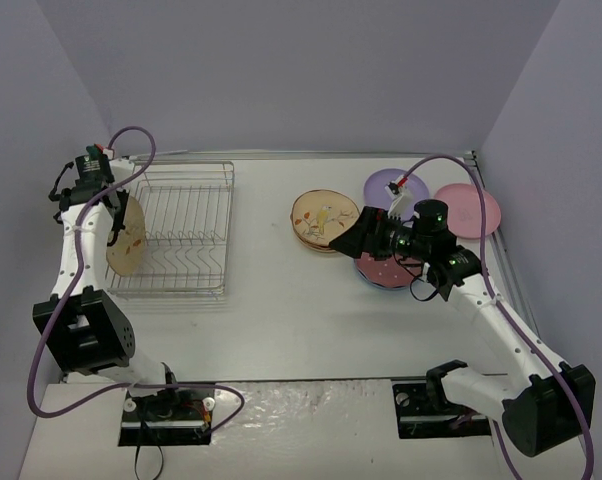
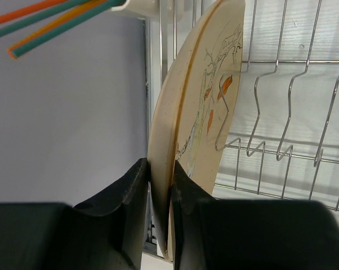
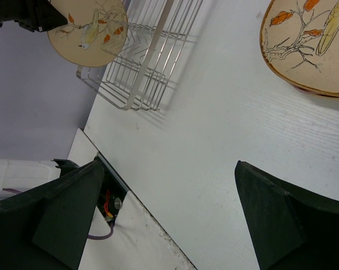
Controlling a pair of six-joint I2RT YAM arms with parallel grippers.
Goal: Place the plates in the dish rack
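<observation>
The left gripper (image 1: 114,222) is clenched on the rim of a tan floral plate (image 1: 127,238) and holds it upright on its edge. This plate is at the 9 o'clock side of the dish rack (image 1: 186,192), close to the rack's near corner. In the left wrist view the two fingers (image 2: 130,197) pinch the plate (image 2: 195,107) from both sides, and one tine of the rack (image 2: 293,61) crosses in front of the printed face. Whether the plate already sits in a slot, I cannot tell. At 12 o'clock in that view is a white caddy (image 2: 140,7) with orange and teal sticks (image 2: 51,17).

The other plates lie flat at about 2 o'clock on the table (image 1: 281,320), well apart from the rack. There is a tan floral stack (image 1: 321,218), a lilac plate (image 1: 384,186) to the right of it and slightly further back, and a light pink plate (image 1: 473,208) at 3 o'clock from the lilac one. The right gripper (image 1: 364,238) hangs just beside the tan stack, above a dark pink speckled plate (image 1: 381,270) that lies on a blue one (image 1: 379,284). Its jaws are spread wide with nothing between them; in its own view the tan stack (image 3: 310,50) is at 1 o'clock.
</observation>
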